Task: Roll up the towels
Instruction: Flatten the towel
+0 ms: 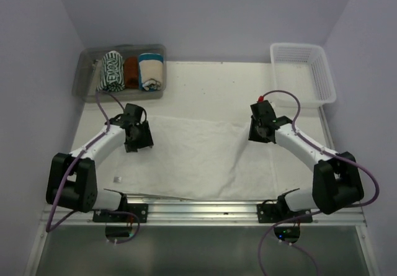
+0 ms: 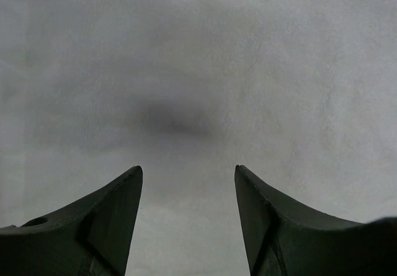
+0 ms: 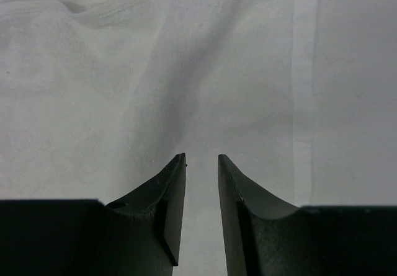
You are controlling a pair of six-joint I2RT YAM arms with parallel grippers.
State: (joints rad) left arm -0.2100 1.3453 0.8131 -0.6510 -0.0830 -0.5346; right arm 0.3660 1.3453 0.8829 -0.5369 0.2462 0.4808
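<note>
The plain white towel (image 1: 198,158) lies spread flat on the table between the two arms, slightly wrinkled near its right end. My left gripper (image 1: 138,136) hangs over its far left corner, and the left wrist view shows it (image 2: 188,170) open above bare white cloth (image 2: 248,71). My right gripper (image 1: 260,130) is over the far right corner. In the right wrist view it (image 3: 201,158) is open by a narrow gap, with nothing in it, above folds of the towel (image 3: 124,90). The green-and-white striped towel (image 1: 110,71) lies rolled in the clear bin (image 1: 84,80).
In the same bin at the back left, a rust-brown roll (image 1: 131,71) and a cream roll with a teal band (image 1: 151,71) lie beside the striped one. A white slotted basket (image 1: 329,84) stands at the back right. The white towel's small label shows near the left arm.
</note>
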